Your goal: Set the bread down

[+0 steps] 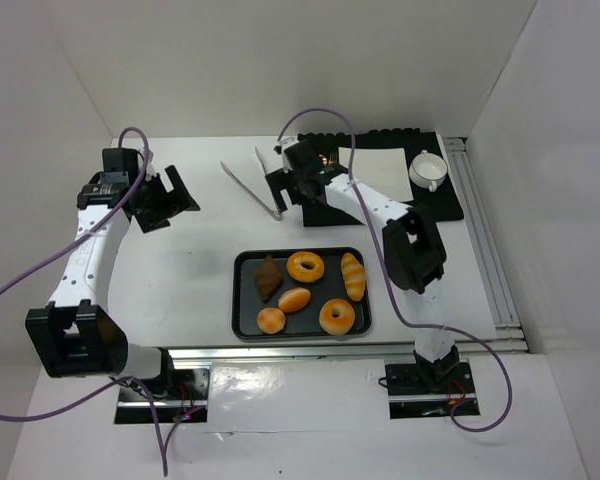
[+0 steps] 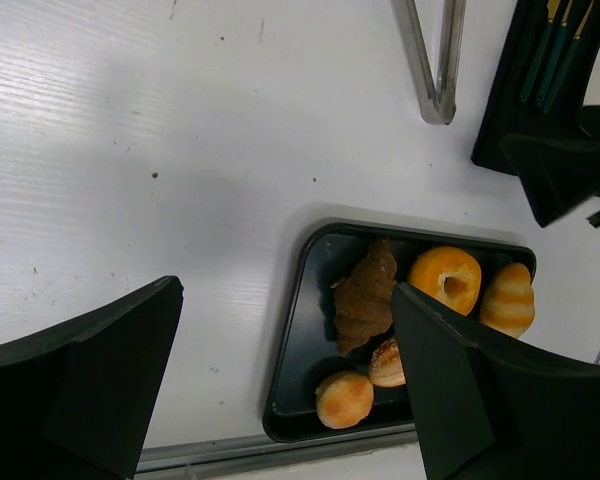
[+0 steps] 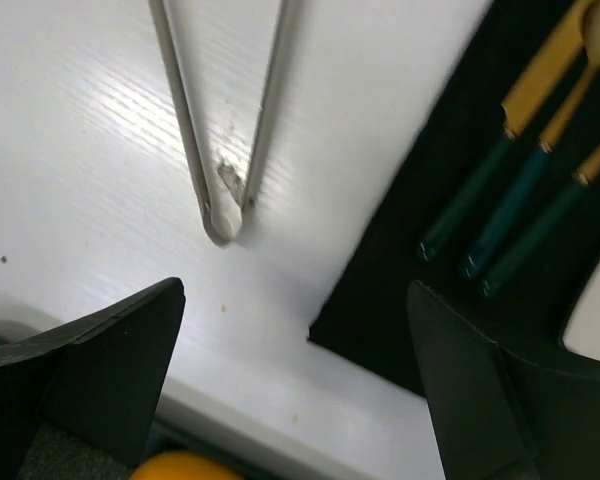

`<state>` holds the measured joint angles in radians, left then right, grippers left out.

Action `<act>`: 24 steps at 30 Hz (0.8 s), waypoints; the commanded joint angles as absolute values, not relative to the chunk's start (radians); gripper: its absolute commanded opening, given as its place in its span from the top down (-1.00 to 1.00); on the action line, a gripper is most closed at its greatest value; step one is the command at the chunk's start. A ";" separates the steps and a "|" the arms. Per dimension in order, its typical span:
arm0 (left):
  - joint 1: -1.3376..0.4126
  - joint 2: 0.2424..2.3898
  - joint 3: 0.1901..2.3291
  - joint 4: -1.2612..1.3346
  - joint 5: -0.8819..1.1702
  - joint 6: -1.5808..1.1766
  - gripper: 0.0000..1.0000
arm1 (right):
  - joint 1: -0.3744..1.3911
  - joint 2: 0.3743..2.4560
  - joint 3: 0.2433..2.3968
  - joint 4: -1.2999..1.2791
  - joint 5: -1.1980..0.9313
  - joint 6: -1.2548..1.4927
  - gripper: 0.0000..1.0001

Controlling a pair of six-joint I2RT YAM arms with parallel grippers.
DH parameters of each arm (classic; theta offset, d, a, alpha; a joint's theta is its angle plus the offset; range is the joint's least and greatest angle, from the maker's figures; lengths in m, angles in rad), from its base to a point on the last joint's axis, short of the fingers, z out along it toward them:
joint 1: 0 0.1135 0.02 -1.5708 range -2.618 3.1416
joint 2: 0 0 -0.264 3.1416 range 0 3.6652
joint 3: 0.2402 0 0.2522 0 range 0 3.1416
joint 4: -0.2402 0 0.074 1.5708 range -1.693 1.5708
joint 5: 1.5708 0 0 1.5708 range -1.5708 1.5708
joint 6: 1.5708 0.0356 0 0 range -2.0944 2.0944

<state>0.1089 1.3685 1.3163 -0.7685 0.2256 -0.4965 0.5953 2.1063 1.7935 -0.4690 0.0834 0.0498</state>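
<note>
Six pieces of bread lie on a black tray [image 1: 241, 296] at the table's front centre: a dark croissant [image 1: 268, 277], two golden rings [image 1: 305, 266] [image 1: 337, 316], a ridged roll [image 1: 353, 275], an oval roll [image 1: 294, 299] and a round bun [image 1: 271, 320]. My left gripper [image 1: 167, 200] is open and empty, above the table left of the tray. Its view shows the tray [image 2: 310, 320], croissant [image 2: 365, 295], a ring [image 2: 446, 280] and the bun [image 2: 344, 398]. My right gripper [image 1: 285, 187] is open and empty behind the tray, by the tongs.
Metal tongs [image 1: 255, 185] lie behind the tray and show in the right wrist view [image 3: 225, 150]. A black mat [image 1: 450, 205] at the back right holds a white sheet [image 1: 375, 165], a cup [image 1: 428, 170] and teal-handled cutlery [image 3: 500, 220].
</note>
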 commanded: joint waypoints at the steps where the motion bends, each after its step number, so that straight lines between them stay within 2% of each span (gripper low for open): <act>1: 0.115 1.396 1.364 -0.753 0.230 -0.479 -0.97 | 0.611 2.180 1.903 -0.364 0.046 -0.115 -0.98; 12: 0.124 1.436 1.404 -0.753 0.209 -0.479 -0.97 | 0.630 2.385 2.037 -0.310 -0.083 -0.169 -1.00; 24: 0.124 1.473 1.413 -0.753 0.209 -0.469 -0.97 | 0.640 2.634 2.305 -0.295 0.006 -0.132 -1.00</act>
